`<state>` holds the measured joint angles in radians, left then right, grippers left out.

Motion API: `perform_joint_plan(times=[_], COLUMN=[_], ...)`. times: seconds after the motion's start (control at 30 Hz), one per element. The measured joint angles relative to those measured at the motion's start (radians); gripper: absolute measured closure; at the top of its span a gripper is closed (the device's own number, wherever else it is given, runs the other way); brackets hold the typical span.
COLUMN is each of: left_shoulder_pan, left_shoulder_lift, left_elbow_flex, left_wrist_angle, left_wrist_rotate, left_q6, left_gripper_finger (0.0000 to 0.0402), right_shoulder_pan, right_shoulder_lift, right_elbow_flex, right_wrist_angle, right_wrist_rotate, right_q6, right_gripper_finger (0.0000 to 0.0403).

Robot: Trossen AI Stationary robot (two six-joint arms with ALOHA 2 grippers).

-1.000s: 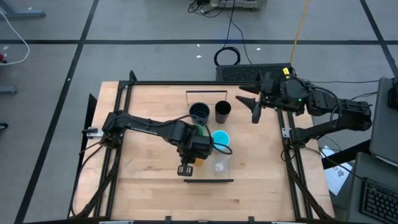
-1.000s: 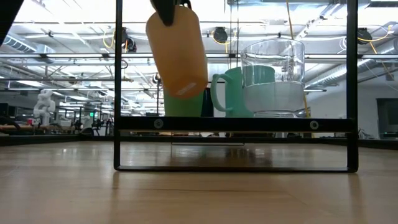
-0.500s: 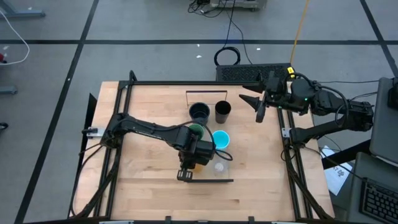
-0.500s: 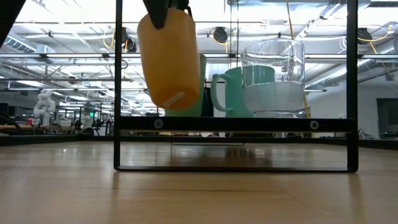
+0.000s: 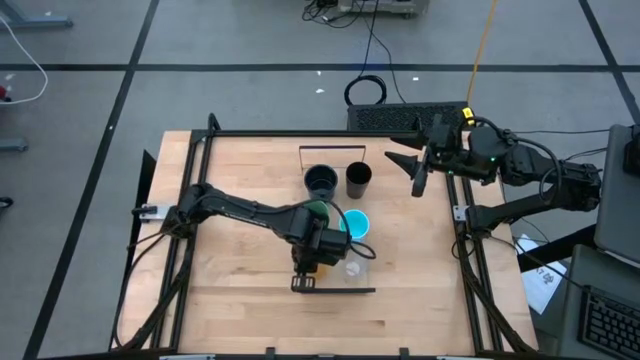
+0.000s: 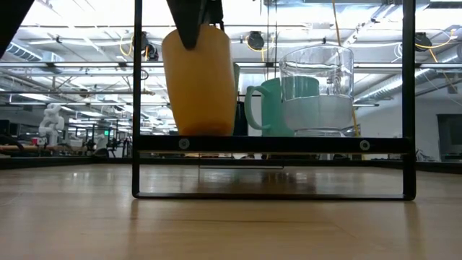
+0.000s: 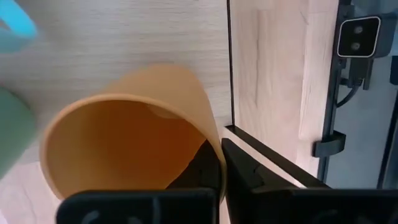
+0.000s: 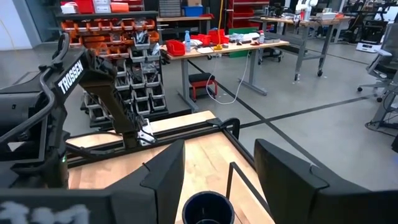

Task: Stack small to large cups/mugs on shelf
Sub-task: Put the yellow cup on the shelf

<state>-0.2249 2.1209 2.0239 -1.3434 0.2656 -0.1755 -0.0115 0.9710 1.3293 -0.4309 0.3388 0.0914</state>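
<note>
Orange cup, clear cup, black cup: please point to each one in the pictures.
Orange cup (image 6: 200,83), low view, on its side wall.
Clear cup (image 6: 317,90), low view, on its side wall.
Black cup (image 5: 358,179), high view, on its open rim.

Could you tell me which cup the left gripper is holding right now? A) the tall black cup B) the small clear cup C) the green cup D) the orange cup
D: the left gripper is shut on the rim of the orange cup, one finger inside it, near the shelf.
</note>
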Motion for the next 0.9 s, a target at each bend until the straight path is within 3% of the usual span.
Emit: perform_joint_plan(times=[0.37,0.67,0.9], left_shoulder_pan=[0.009,0.008,-0.001], left_shoulder_lift=[0.009,0.012,0.02], left_elbow_flex=[-0.001,-0.002,-0.007], left_wrist_angle=[0.007,-0.015,0.008], left_wrist_rotate=[-0.065,-0.031,0.027], left_q6=[-0.051,-0.079,-0.123], left_gripper_finger=[0.0398,0.0397,0.0345], right_shoulder_pan=[0.0,0.0,0.0], right_shoulder_lift=[-0.003,-0.003,-0.003], right_elbow_flex=[0.0,0.0,0.0], right_wrist_angle=[0.001,0.0,-0.008], right_wrist_rotate=[-0.001,-0.002,-0.003], right_q6=[-0.007,-0.007,-0.017], right_gripper_finger=[0.0218,0.0218,0.0218])
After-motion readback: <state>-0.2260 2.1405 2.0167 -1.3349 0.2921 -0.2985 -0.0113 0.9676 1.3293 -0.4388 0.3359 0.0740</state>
